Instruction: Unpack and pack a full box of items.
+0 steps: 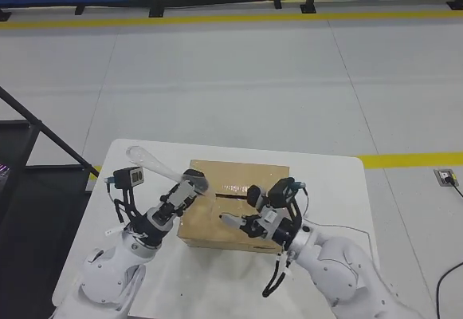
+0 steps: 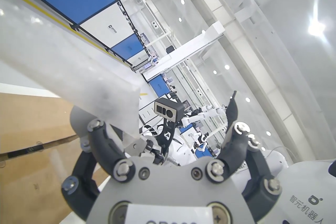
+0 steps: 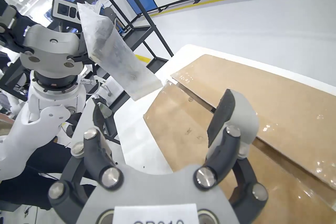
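Note:
A brown cardboard box lies on the white table with its top flaps closed; it also shows as the box in the right wrist view. A long translucent plastic bag slants above the box's left far corner. My left gripper is at its lower end. In the left wrist view the gripper has its fingers spread wide, and the bag leans against one finger only. My right gripper is open and empty above the box's front part, near the flap seam.
A black metal rack stands just left of the table. The table has bare room to the right of the box and along its front edge. The white floor with a yellow line lies beyond.

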### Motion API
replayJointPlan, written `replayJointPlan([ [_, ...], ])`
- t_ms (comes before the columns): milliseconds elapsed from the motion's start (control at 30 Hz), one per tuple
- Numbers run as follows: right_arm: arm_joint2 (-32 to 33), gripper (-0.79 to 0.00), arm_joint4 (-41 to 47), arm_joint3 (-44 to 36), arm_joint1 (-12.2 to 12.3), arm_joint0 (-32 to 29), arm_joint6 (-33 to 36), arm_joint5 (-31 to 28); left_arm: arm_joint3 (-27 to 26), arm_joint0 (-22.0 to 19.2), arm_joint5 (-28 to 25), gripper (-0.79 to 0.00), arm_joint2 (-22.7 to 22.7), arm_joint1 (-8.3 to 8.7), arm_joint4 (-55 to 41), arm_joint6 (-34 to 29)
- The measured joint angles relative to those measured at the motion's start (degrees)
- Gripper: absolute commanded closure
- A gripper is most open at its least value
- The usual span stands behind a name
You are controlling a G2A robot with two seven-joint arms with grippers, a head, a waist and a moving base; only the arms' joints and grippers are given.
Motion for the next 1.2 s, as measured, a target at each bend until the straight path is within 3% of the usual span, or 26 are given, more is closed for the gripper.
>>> replayJointPlan([
  [167, -4.3, -0.594, -6.9, -3.0, -0.9, -0.7, -2.9, 6.8, -0.2, -0.4, 0.2, -0.785, 1.0, -0.30, 0.7, 1.1],
  [333, -7.4, -0.511, -14.4, -5.8, -1.6, -3.5, -7.2, 14.9, -0.4, -0.7, 0.3, -0.785, 1.9, -0.61, 1.0, 2.2],
  [367, -7.8, -0.391, -15.3, -6.0, -1.8, -3.8, -7.6, 16.2, -0.4, -0.8, 0.3, -0.785, 2.0, -0.65, 1.0, 2.3],
  [567, -9.3, -0.231, -17.7, -5.9, -2.7, -3.8, -8.1, 20.4, -0.3, -0.9, 0.1, -0.785, 2.3, -0.86, 1.0, 2.5],
  [900, -9.9, -0.185, -19.4, -5.8, -3.8, -3.8, -8.1, 23.3, 0.1, -0.7, -0.3, -0.785, 1.4, -1.04, 2.8, 3.4],
  [1000, -9.3, 0.000, -19.0, -5.8, -4.0, -4.1, -8.1, 23.5, 0.4, -0.8, -0.5, -0.785, 1.1, -1.07, 4.8, 3.8],
  [1200, -7.1, 0.000, -16.8, -5.4, -4.2, -4.7, -7.2, 21.8, 1.7, -1.2, -0.8, -0.785, 0.5, -1.11, 9.3, 4.7],
])
